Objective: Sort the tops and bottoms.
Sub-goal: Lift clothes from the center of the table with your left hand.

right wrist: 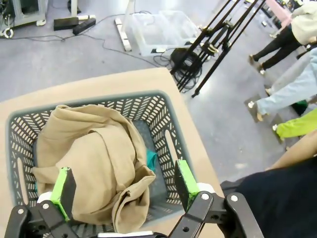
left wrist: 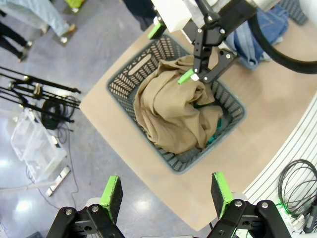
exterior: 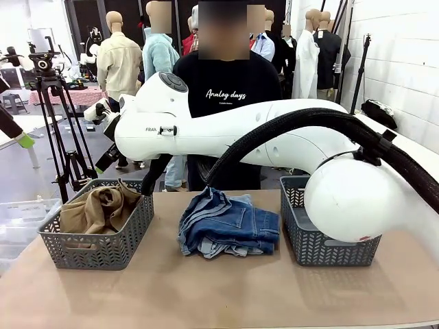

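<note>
right pincer (right wrist: 124, 191): jaws spread wide, gripping nothing, poised directly over the tops basket (exterior: 96, 250); its fingertips are well clear above the tan shirt, not touching it. left pincer (left wrist: 166, 196): jaws likewise wide apart and empty, hanging high off to the side of the same basket. table (exterior: 206, 295): carries the tops basket at the robot's left end. second basket (exterior: 302, 233): stands well apart from the tops basket, beyond the denim; the part not hidden by the right arm shows no garment. denim pile (exterior: 230, 226): darker blue and paler blue cloth heaped together on the bare table just beside the tops basket, between it and the second basket, inside neither. tan shirt (right wrist: 94, 153): crumpled inside the tops basket, filling most of it. teal garment (right wrist: 151, 159): inside the tops basket beneath the tan shirt, with a small patch exposed. assessment: both tops appear to be sorted. the bottoms are not yet placed, so the task is judged roughly half complete; what is left is moving the denim into the second basket.
</note>
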